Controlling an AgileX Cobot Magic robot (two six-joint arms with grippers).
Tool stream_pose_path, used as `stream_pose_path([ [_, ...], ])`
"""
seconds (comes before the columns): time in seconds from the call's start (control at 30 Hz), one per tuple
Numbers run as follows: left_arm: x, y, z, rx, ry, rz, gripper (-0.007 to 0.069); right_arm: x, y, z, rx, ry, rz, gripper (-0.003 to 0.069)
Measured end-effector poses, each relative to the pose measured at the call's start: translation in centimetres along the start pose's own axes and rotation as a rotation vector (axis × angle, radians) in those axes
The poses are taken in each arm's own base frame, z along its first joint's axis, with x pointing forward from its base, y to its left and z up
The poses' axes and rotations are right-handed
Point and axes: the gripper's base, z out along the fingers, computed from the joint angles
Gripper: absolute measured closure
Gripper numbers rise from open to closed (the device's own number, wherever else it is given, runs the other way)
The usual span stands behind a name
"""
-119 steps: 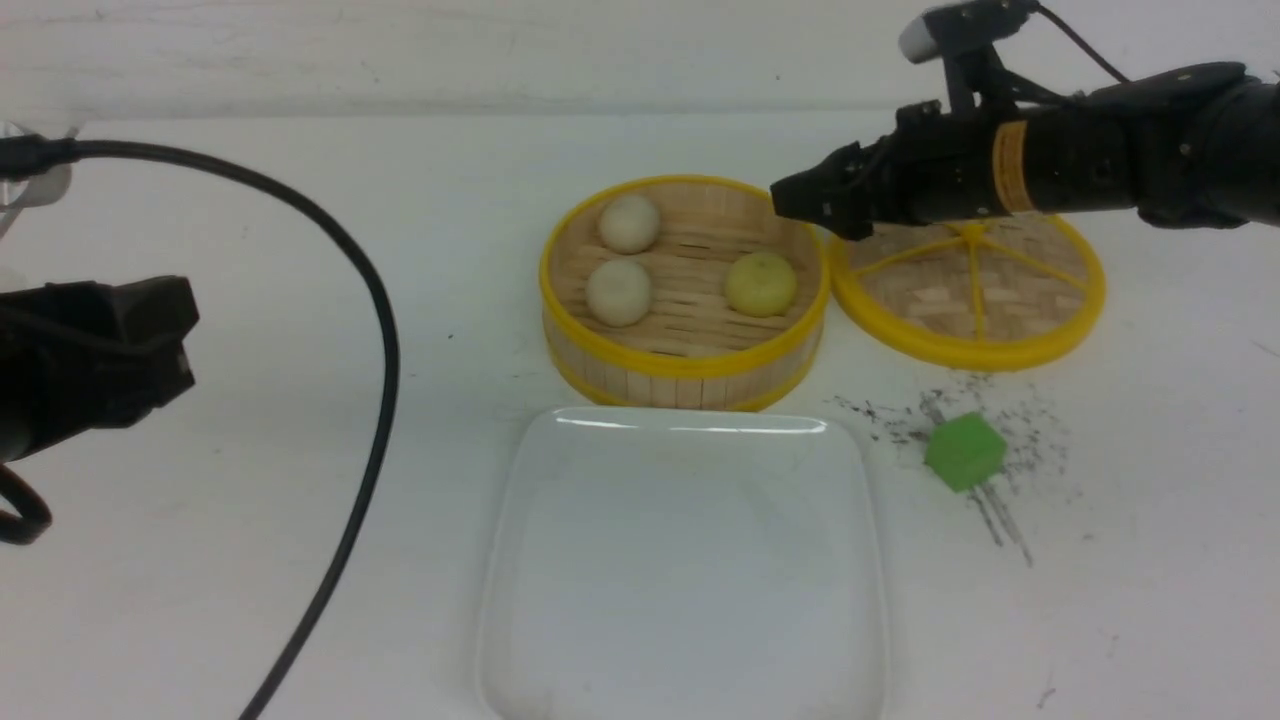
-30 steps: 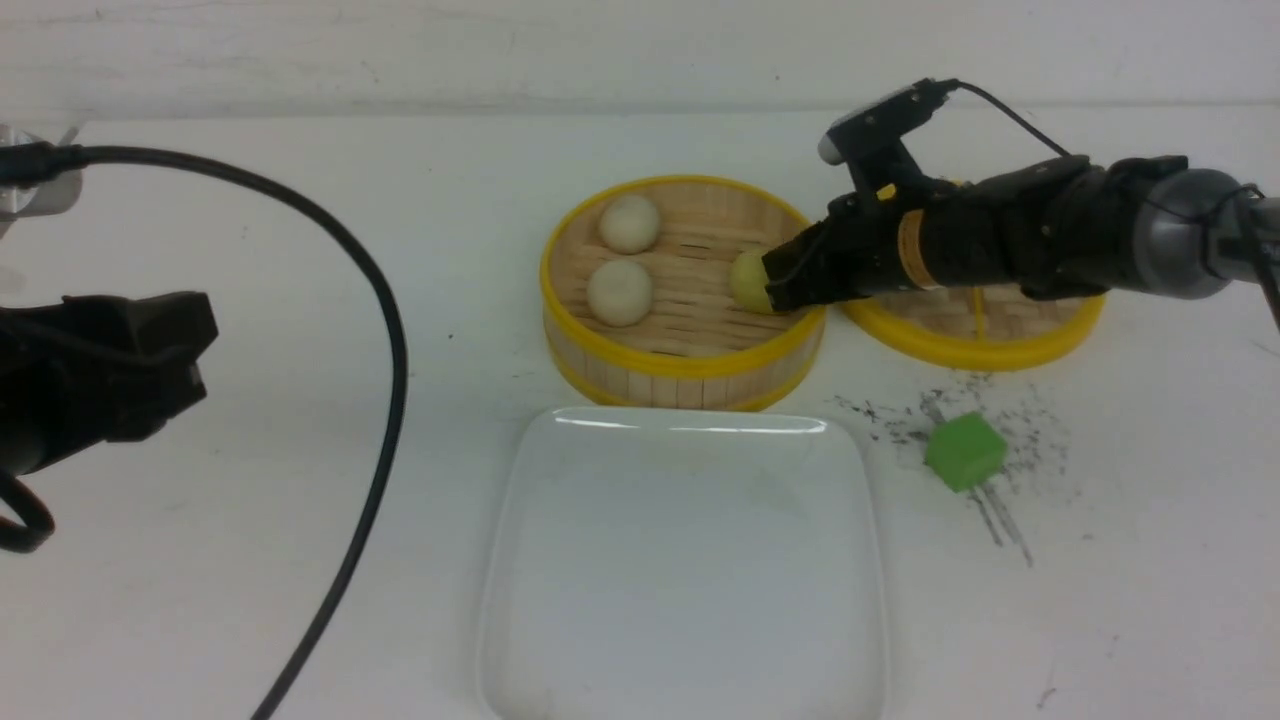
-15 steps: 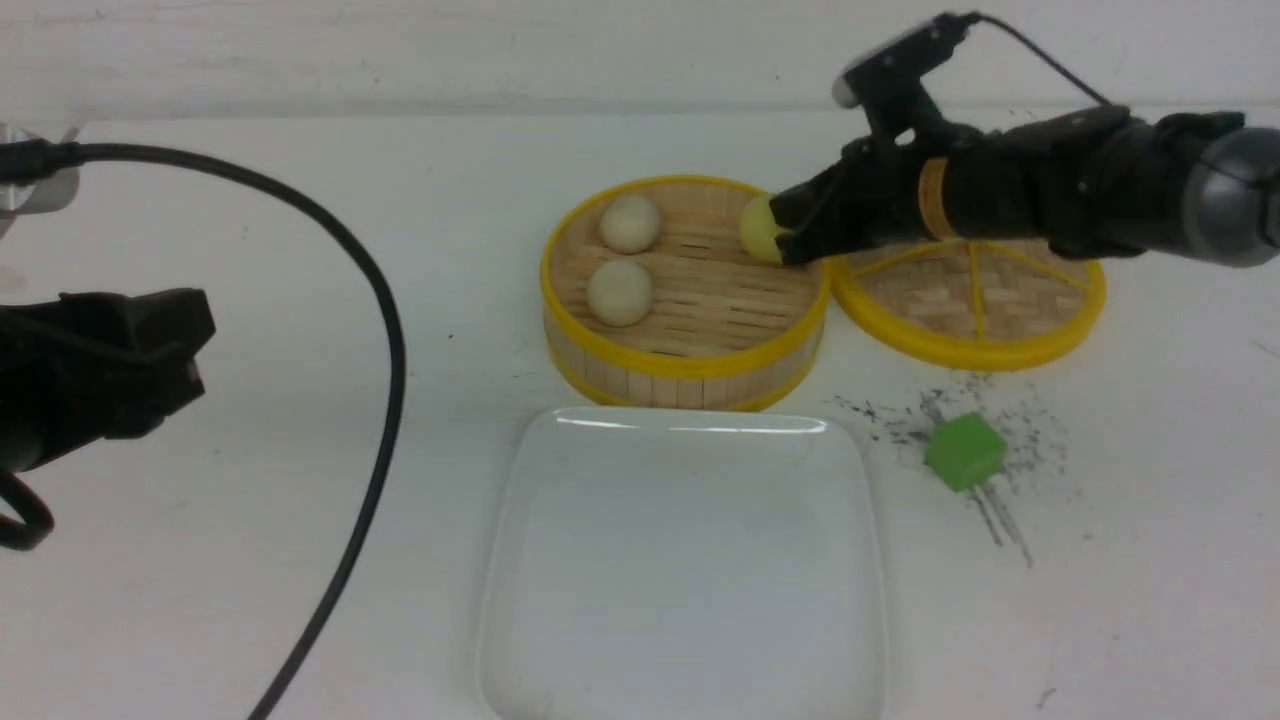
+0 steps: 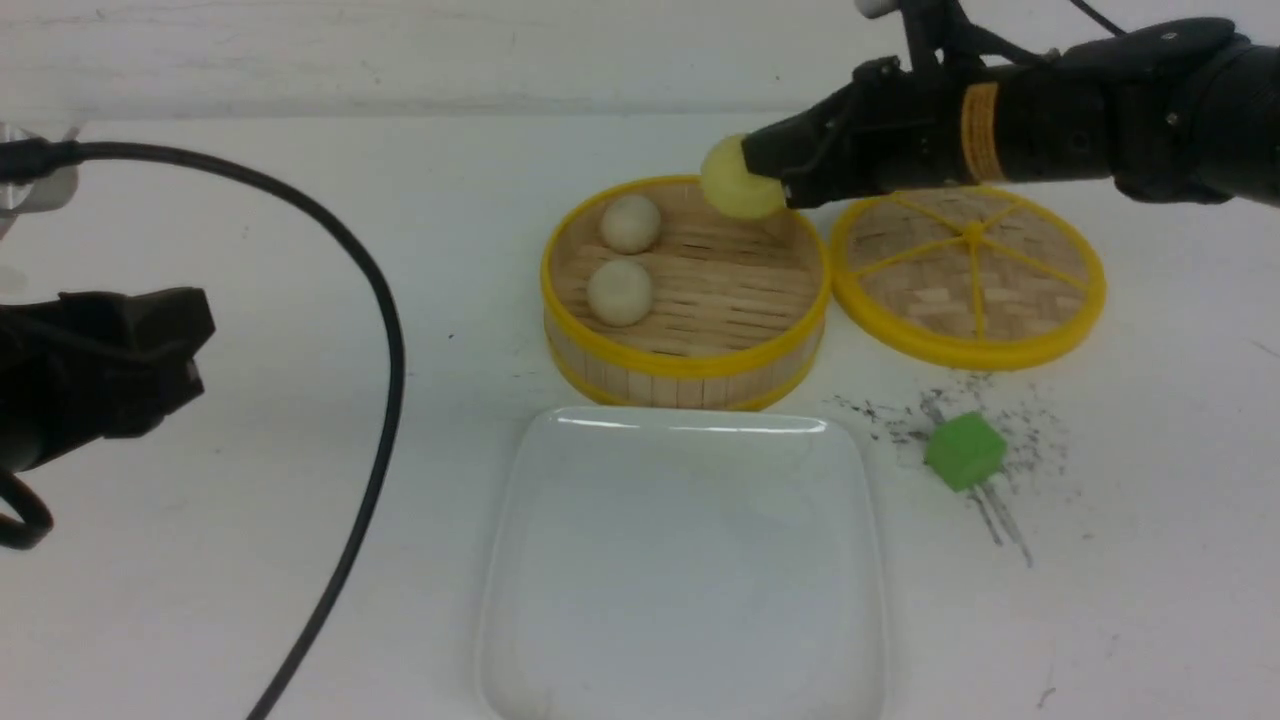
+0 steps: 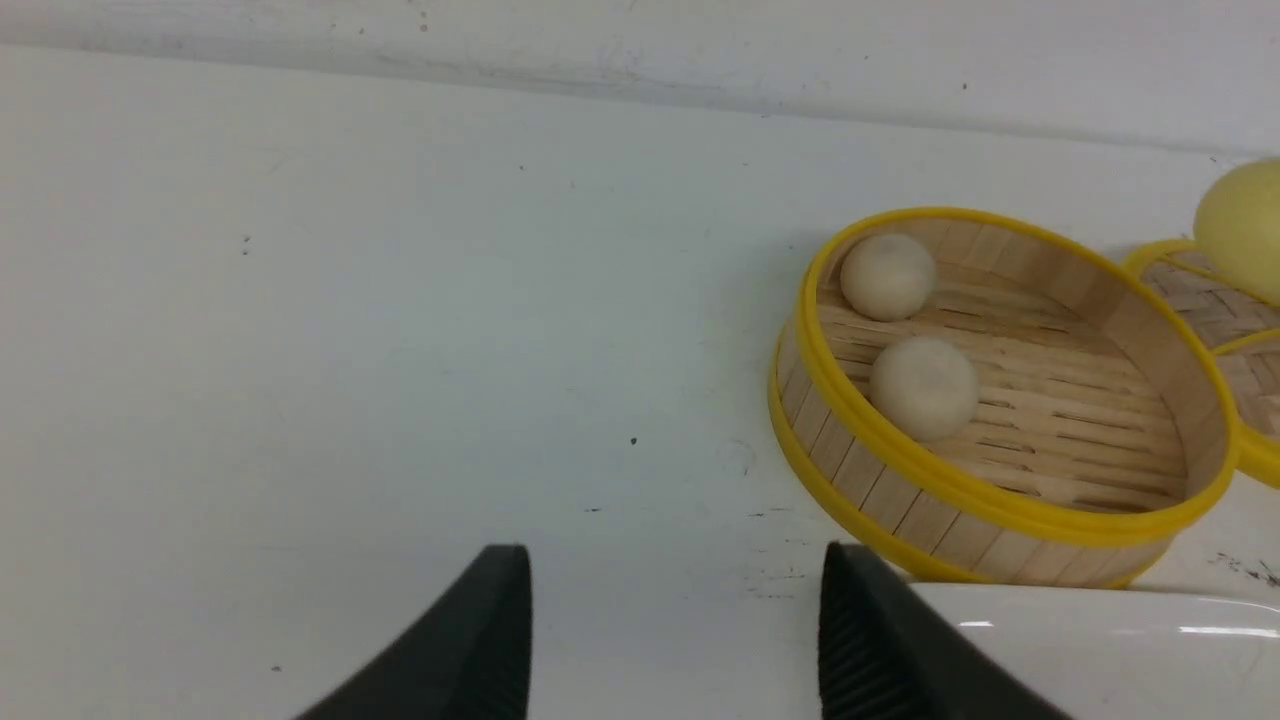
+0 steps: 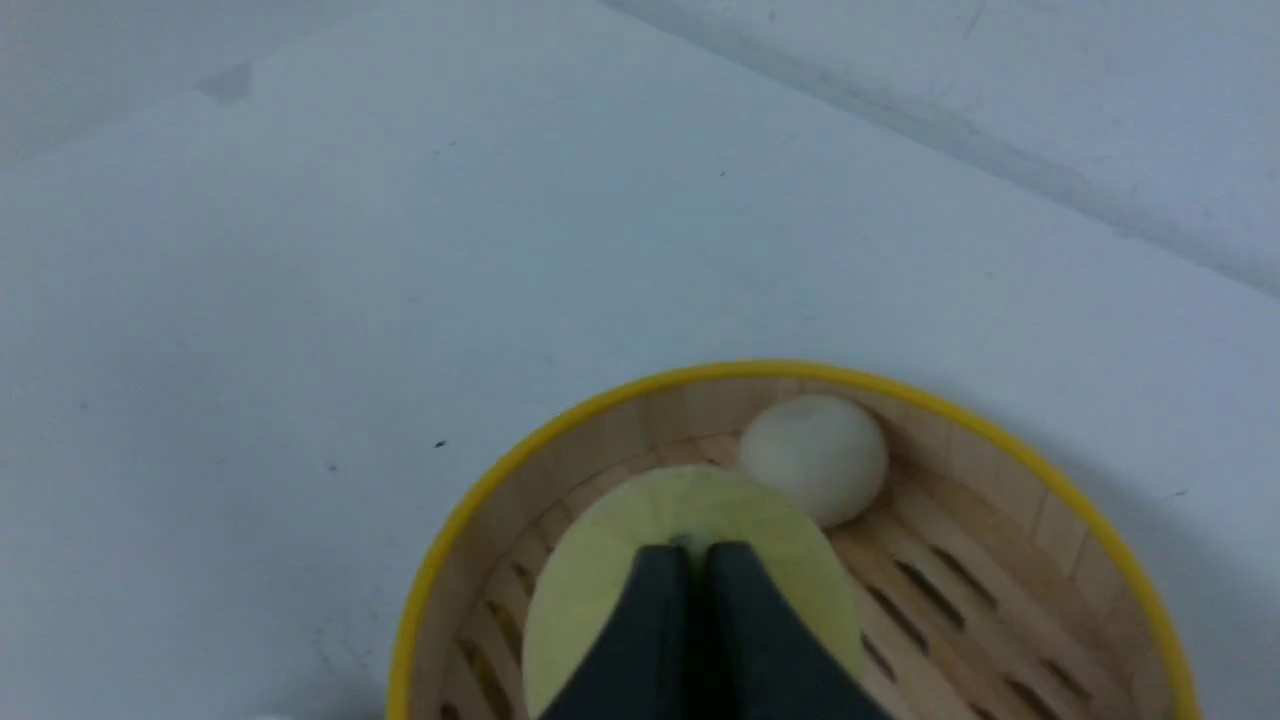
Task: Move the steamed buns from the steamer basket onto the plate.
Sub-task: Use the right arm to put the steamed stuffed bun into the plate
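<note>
My right gripper point(image 4: 775, 165) is shut on the top of the pale yellow steamed bun point(image 4: 738, 182), holding it in the air above the far rim of the steamer basket point(image 4: 685, 365). In the right wrist view the jaws point(image 6: 697, 555) pinch the yellow bun point(image 6: 600, 560) with almost no gap. Two off-white buns point(image 4: 630, 222) point(image 4: 620, 292) lie in the basket's left half. The white square plate point(image 4: 680, 560) sits empty in front of the basket. My left gripper point(image 5: 675, 640) stands open over bare table far to the left, holding nothing.
The woven basket lid point(image 4: 970, 275) lies flat to the right of the basket, under my right arm. A green cube point(image 4: 963, 451) sits among dark marks right of the plate. A thick black cable point(image 4: 385, 330) curves across the left of the table.
My right gripper went down into the basket, shut on the yellow bun, and has lifted it up and slightly left, out of the basket. The left arm stays still.
</note>
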Motion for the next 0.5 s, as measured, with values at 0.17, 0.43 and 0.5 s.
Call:
stream_pose_path([
  [0.17,0.0,0.0,0.0,0.000,-0.001,-0.002,0.0217,1.9,1.3,-1.4,-0.016,0.049,0.054,0.0648],
  [0.43,-0.1,0.0,0.0,-0.004,-0.015,-0.018,0.0217,4.7,3.5,-3.5,-0.057,0.117,0.119,0.0647],
  [0.5,-0.1,0.0,0.0,-0.003,-0.016,-0.023,0.0221,6.1,4.2,-3.8,-0.092,0.153,0.164,0.0647],
])
